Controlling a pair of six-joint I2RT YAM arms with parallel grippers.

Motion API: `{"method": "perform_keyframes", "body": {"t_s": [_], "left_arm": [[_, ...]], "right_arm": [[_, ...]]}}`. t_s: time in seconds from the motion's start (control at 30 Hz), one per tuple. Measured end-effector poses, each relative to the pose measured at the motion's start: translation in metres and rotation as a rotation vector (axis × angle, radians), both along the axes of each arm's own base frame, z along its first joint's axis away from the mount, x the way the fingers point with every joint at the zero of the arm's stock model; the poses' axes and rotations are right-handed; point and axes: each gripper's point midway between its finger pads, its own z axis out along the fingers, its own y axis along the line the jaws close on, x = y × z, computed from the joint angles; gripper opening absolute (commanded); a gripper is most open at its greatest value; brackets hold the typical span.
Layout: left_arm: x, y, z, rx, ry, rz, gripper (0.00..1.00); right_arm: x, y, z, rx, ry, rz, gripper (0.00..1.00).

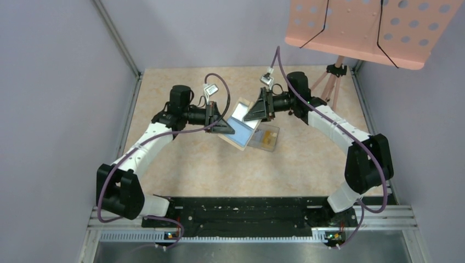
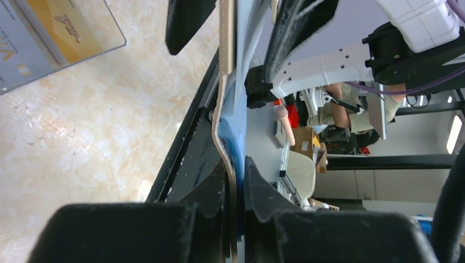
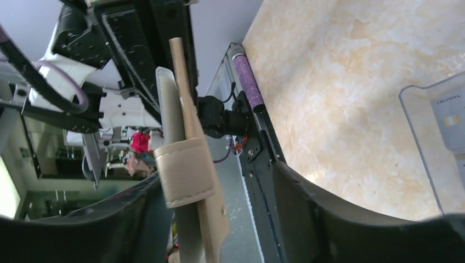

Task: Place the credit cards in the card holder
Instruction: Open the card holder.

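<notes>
Above the table [image 1: 181, 159], the left gripper [image 1: 229, 129] pinches the open card holder [image 1: 241, 121] by one edge, while the right gripper [image 1: 249, 115] has its jaws apart around the other flap. The credit cards [image 1: 267, 137] lie flat just beside it, nearer the right arm.

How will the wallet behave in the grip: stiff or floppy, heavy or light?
Likely floppy: the wallet bends above the left hand pinching it. Probably light, since that one pinch seems to carry it. Its strap may dangle and snag.

Tan card holder [image 1: 242, 123] open, raised, blue-grey lining showing; credit cards [image 1: 265, 137] flat beside, apparently overlapping.
</notes>
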Motion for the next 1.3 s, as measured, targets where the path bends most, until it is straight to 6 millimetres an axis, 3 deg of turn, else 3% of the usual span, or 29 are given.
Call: {"method": "perform_keyframes", "body": {"t_s": [0.1, 0.23, 0.43, 0.6, 0.73, 0.8, 0.83, 0.87, 0.97, 1.07, 1.17, 1.3], "left_arm": [[-0.001, 0.001, 0.004, 0.023, -0.008, -0.016, 0.00], [-0.001, 0.004, 0.006, 0.065, -0.031, -0.048, 0.00], [-0.008, 0.009, -0.006, 0.141, 0.013, -0.106, 0.00], [-0.015, 0.015, -0.019, 0.190, 0.058, -0.126, 0.00], [-0.019, 0.017, -0.021, 0.201, 0.064, -0.134, 0.00], [-0.020, 0.017, -0.022, 0.205, 0.068, -0.135, 0.00], [-0.020, 0.017, -0.022, 0.207, 0.068, -0.135, 0.00], [-0.020, 0.017, -0.022, 0.209, 0.067, -0.135, 0.02], [-0.019, 0.018, -0.024, 0.223, 0.062, -0.128, 0.32], [-0.012, 0.019, -0.030, 0.261, 0.045, -0.102, 0.49], [0.003, 0.021, -0.037, 0.315, 0.013, -0.037, 0.57], [0.032, 0.025, -0.043, 0.372, -0.022, 0.098, 0.59]], "right_arm": [[-0.001, -0.003, -0.004, -0.038, -0.021, 0.005, 0.76], [-0.004, -0.005, -0.001, -0.061, -0.056, 0.027, 0.78], [-0.010, -0.005, 0.002, -0.074, -0.084, 0.085, 0.69], [-0.017, 0.006, -0.004, -0.099, -0.084, 0.153, 0.46], [-0.033, 0.014, -0.015, -0.133, -0.059, 0.202, 0.40], [-0.037, 0.015, -0.019, -0.147, -0.052, 0.212, 0.21], [-0.037, 0.015, -0.021, -0.152, -0.050, 0.214, 0.04], [-0.038, 0.015, -0.022, -0.155, -0.050, 0.216, 0.00], [-0.037, 0.014, -0.027, -0.167, -0.036, 0.216, 0.00], [-0.035, 0.013, -0.032, -0.187, -0.031, 0.204, 0.00], [-0.028, 0.009, -0.037, -0.218, -0.026, 0.168, 0.00], [-0.006, -0.011, -0.047, -0.277, -0.013, 0.058, 0.00]]}}
